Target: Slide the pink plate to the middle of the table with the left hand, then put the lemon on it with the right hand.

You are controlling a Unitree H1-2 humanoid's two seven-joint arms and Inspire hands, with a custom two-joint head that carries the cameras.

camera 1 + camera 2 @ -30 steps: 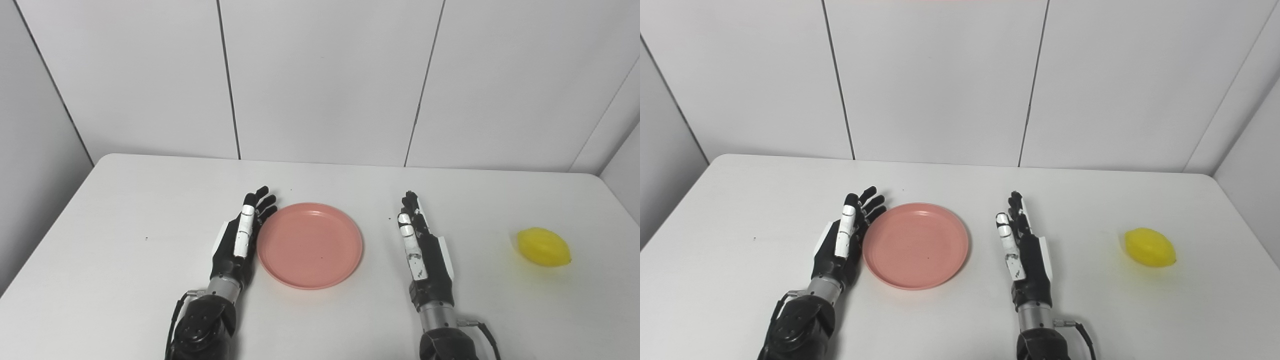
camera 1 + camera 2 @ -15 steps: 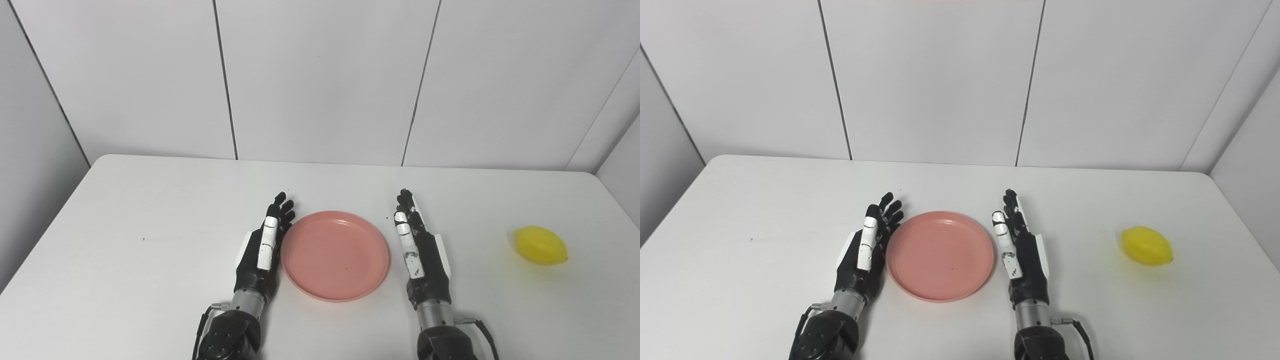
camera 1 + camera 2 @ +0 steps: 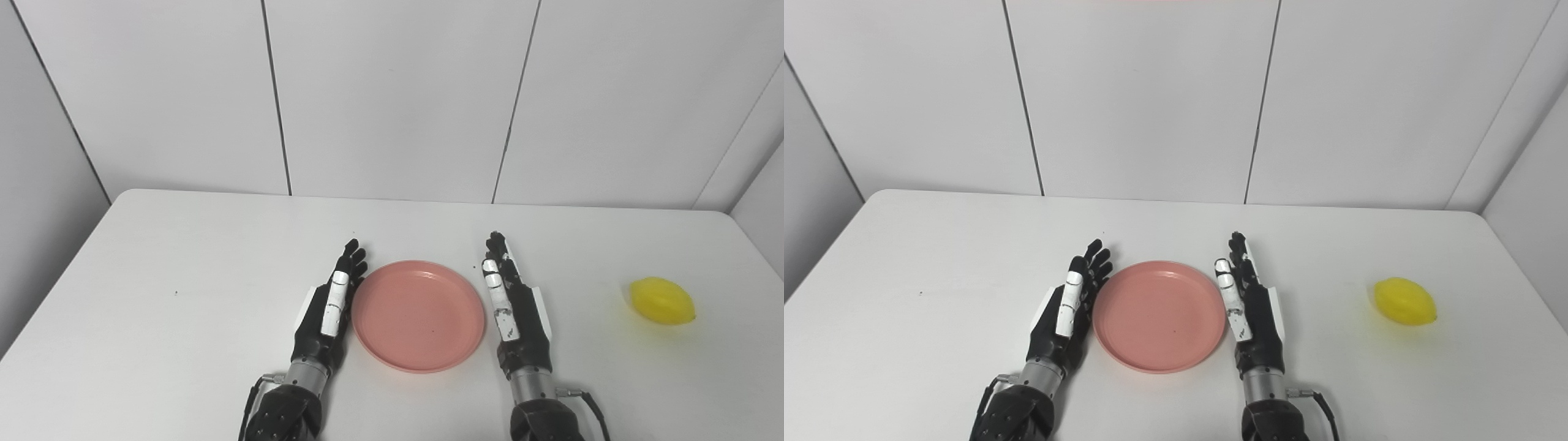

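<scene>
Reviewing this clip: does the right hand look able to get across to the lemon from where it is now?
Probably yes. The right hand is open and holds nothing, standing beside the pink plate. Only bare table lies between it and the lemon, which sits alone toward the right edge. Whether the arm stretches that far cannot be confirmed.

Two side-by-side head cameras look down at the same table.
</scene>
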